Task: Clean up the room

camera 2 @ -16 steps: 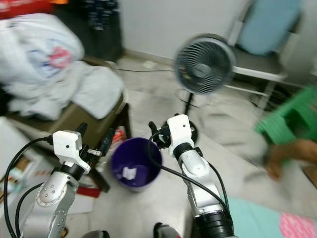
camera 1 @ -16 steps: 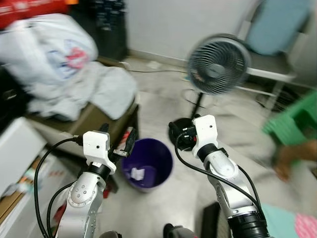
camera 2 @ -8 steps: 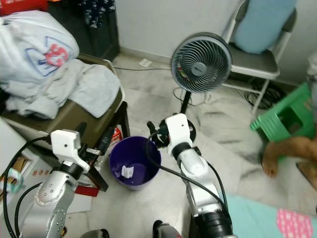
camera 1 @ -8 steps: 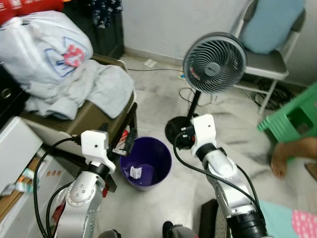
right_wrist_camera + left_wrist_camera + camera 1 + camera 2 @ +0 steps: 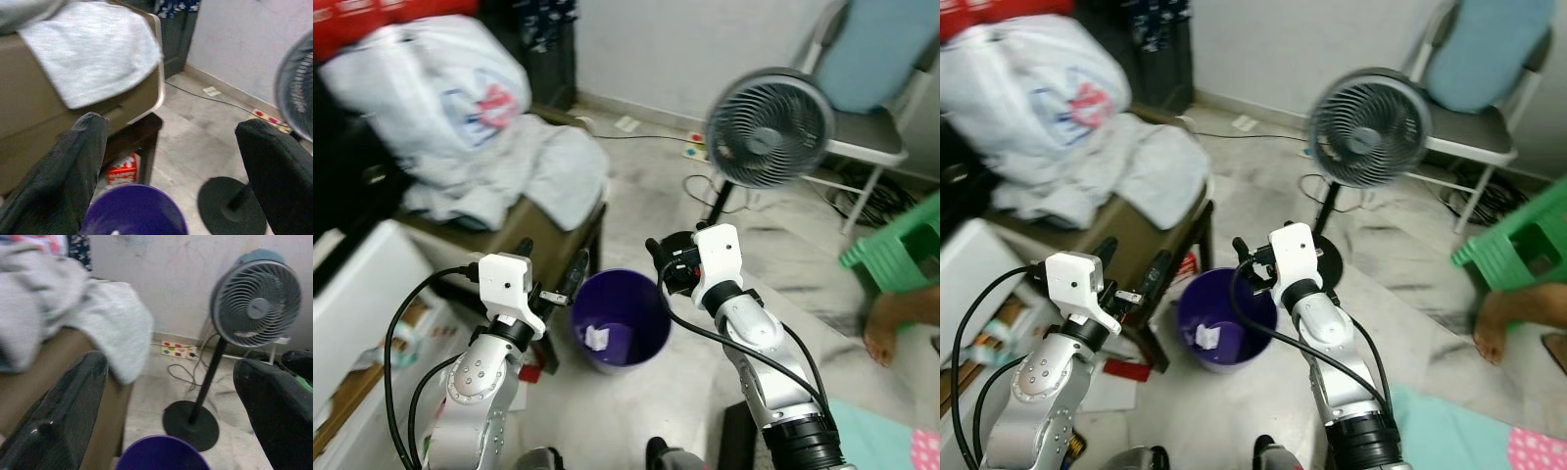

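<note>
1. Since half a second ago the whole scene has slid toward the robot's right in the head views, so the camera has turned; both grippers hold the same raised pose over the floor.
2. A purple bin (image 5: 621, 318) stands on the floor just below and between the two grippers, with a crumpled white scrap (image 5: 598, 338) lying inside it.
3. The left gripper (image 5: 171, 396) hovers by the bin's left rim, fingers (image 5: 68, 401) spread wide and holding nothing.
4. The right gripper (image 5: 171, 166) hangs above the bin's right rim, fingers (image 5: 73, 161) likewise wide apart and empty.
5. Beyond the left fingers a brown chair (image 5: 1131, 235) carries grey clothes (image 5: 524, 176) and a white bag (image 5: 431, 93).
6. Past the right fingers stands a grey fan (image 5: 769, 127).
7. Farther right are a green stool (image 5: 901, 250) and a person's foot (image 5: 896, 323).
</note>
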Controlling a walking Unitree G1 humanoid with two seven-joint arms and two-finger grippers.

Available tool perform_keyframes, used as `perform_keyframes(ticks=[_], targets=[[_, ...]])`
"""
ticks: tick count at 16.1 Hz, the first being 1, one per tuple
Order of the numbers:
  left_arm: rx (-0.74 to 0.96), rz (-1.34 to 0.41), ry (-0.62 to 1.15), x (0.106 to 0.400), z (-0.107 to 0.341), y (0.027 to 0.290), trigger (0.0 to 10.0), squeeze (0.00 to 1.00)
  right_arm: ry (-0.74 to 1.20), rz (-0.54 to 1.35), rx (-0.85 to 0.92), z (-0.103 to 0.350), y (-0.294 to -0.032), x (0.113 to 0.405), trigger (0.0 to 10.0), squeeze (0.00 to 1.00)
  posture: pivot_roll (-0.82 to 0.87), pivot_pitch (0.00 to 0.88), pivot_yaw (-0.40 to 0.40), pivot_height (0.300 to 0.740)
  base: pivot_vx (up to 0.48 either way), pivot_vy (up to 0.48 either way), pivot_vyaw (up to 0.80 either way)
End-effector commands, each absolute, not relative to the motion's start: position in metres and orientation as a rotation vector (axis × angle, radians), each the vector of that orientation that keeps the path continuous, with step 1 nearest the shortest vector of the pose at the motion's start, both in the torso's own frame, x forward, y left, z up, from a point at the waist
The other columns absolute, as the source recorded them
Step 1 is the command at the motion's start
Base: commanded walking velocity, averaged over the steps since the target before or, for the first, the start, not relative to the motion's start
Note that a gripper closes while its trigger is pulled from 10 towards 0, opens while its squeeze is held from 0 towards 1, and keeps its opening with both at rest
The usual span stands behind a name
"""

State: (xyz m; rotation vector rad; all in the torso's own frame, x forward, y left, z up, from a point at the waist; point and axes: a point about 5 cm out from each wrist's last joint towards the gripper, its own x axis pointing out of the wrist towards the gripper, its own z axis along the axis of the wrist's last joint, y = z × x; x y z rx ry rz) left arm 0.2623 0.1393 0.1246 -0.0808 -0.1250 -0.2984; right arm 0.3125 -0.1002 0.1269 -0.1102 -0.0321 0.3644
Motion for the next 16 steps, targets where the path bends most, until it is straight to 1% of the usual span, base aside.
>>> perform_keyframes(ticks=[1,8,13,14,16], targets=[[-0.082,-0.313,-0.124,0.2619,0.1254,0.1365,10.0,0.0,-0.033,0.355,-0.114,0.1269,-0.1018,0.3136,10.0,0.0,0.03,0.203,-0.045,0.74,0.0,0.266,0.0],[-0.065,-0.306,-0.115,0.2621,0.1238,0.1362,10.0,0.0,-0.035,0.358,-0.12,0.127,-0.1013,0.3135,10.0,0.0,0.03,0.201,-0.046,0.74,0.0,0.0,0.0],[-0.116,-0.323,-0.138,0.2609,0.1267,0.1346,10.0,0.0,-0.031,0.352,-0.119,0.1266,-0.1035,0.3137,10.0,0.0,0.03,0.201,-0.051,0.74,0.0,0.0,0.0],[-0.122,-0.317,-0.139,0.2609,0.1268,0.1355,10.0,0.0,-0.03,0.351,-0.119,0.1264,-0.1043,0.3136,10.0,0.0,0.03,0.201,-0.051,0.74,0.0,0.0,-0.8],[-0.127,-0.313,-0.139,0.2608,0.1269,0.136,10.0,0.0,-0.031,0.35,-0.119,0.1265,-0.1056,0.3131,10.0,0.0,0.03,0.203,-0.052,0.74,0.257,0.0,-0.61]])
